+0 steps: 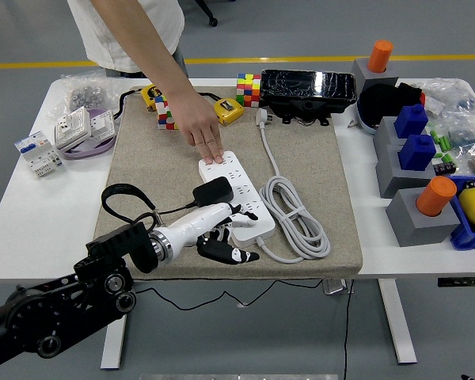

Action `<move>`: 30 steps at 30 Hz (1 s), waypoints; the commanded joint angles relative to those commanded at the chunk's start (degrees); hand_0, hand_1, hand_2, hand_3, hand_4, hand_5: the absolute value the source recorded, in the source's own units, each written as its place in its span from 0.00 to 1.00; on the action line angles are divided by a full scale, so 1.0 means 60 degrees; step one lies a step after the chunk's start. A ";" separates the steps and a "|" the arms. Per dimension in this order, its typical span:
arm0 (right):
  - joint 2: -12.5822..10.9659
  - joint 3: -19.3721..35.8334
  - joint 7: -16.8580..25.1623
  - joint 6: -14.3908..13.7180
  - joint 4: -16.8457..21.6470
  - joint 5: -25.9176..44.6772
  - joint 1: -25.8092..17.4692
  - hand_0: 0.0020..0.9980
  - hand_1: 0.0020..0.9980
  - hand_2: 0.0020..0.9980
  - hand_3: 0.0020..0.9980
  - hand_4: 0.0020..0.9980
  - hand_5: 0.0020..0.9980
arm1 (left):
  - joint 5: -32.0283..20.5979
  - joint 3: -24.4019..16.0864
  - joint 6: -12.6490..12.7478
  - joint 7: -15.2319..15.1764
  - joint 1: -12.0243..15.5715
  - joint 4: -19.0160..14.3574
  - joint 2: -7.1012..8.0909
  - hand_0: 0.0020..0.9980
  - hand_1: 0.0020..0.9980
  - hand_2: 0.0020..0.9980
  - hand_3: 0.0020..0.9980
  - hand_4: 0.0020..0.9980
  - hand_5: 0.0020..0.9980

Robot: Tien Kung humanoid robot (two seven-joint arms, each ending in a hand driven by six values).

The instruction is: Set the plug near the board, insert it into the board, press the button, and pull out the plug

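The white power strip (241,194) lies slantwise on the tan mat (158,166). A black plug (212,191) rests on its left edge, and its black cable (120,195) loops off to the left. I cannot tell whether its pins are in a socket. My left hand (224,240) hovers at the strip's near end, just short of the plug, fingers curled and holding nothing. A person's hand (203,131) presses down on the strip's far end. My right arm is out of view.
The strip's own white cord (298,219) lies coiled to its right, ending in a white plug (262,117). Colour cubes (248,89), a yellow tape measure (229,111) and a black box (307,87) line the far edge. Blue and grey blocks (416,150) stand at the right, wall sockets (79,128) at the left.
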 joint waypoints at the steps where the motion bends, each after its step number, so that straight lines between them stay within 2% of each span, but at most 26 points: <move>1: -0.0003 -0.0003 0.0000 0.0001 -0.0002 0.0007 -0.0003 0.58 0.63 0.62 0.55 0.89 0.42 | -0.0004 0.0040 0.0006 0.0030 -0.0032 0.0059 -0.0026 0.10 0.04 0.13 0.87 0.88 0.39; 10: -0.0014 -0.0009 -0.0005 0.0009 0.0007 0.0013 -0.0010 0.58 0.63 0.61 0.55 0.89 0.42 | 0.0040 0.0190 -0.0061 0.0100 -0.0173 0.0436 -0.0221 0.09 0.05 0.12 0.87 0.88 0.40; 13: -0.0008 -0.0022 -0.0004 0.0009 0.0009 0.0022 -0.0010 0.57 0.63 0.62 0.55 0.89 0.42 | 0.0039 0.0265 -0.0107 0.0172 -0.0205 0.0595 -0.0270 0.09 0.05 0.12 0.86 0.87 0.38; 25: -0.0021 -0.0008 -0.0012 0.0010 0.0005 0.0019 -0.0025 0.57 0.63 0.62 0.55 0.89 0.42 | 0.0368 0.0305 -0.0356 0.0557 -0.0177 0.0831 -0.0294 0.09 0.05 0.12 0.84 0.86 0.37; 28: -0.0018 0.0010 -0.0009 0.0008 0.0012 0.0010 -0.0029 0.57 0.63 0.62 0.55 0.89 0.42 | 0.0182 0.0233 -0.0151 0.0227 -0.0117 0.0741 -0.0265 0.09 0.05 0.12 0.84 0.86 0.37; 29: -0.0018 0.0013 -0.0008 0.0007 0.0013 0.0005 -0.0029 0.57 0.63 0.62 0.55 0.89 0.42 | 0.0063 0.0195 -0.0039 0.0052 -0.0101 0.0690 -0.0251 0.10 0.04 0.13 0.70 0.86 0.36; 30: -0.0018 0.0012 -0.0008 0.0006 0.0013 0.0003 -0.0028 0.57 0.63 0.62 0.55 0.89 0.42 | -0.0091 0.0157 0.0095 -0.0176 -0.0088 0.0633 -0.0236 0.10 0.04 0.13 0.70 0.86 0.36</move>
